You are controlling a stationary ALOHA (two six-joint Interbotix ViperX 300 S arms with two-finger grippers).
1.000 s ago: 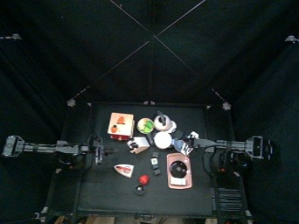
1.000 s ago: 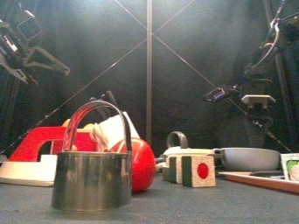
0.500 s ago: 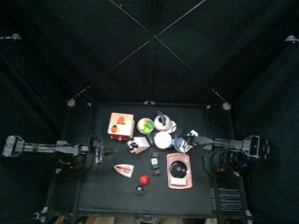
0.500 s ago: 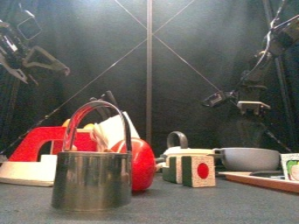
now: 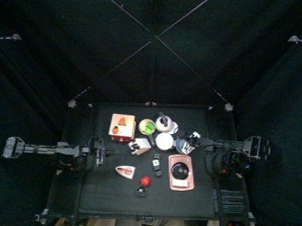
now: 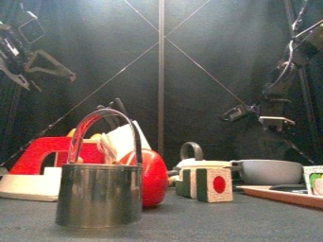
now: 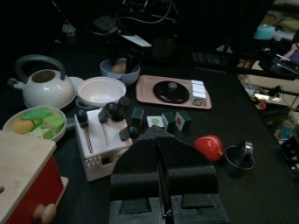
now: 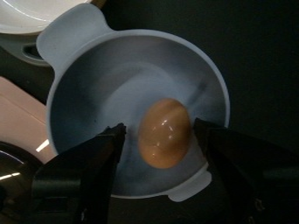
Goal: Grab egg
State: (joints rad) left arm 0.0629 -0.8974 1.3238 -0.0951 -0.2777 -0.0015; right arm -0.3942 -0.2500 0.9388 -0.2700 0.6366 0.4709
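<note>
The right gripper (image 8: 162, 144) hangs with jaws spread wide, holding nothing. Straight beyond it, centred between the jaws, the egg (image 8: 165, 131) lies in a grey bowl (image 8: 105, 79), its long axis running along the jaws' length.

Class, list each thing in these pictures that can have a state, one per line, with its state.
egg: lying loose in the grey bowl, not held
grey bowl: upright, holding the egg
right tool: open, above the egg
left tool: shut, away from the egg
kettle: upright, open at the top
</note>
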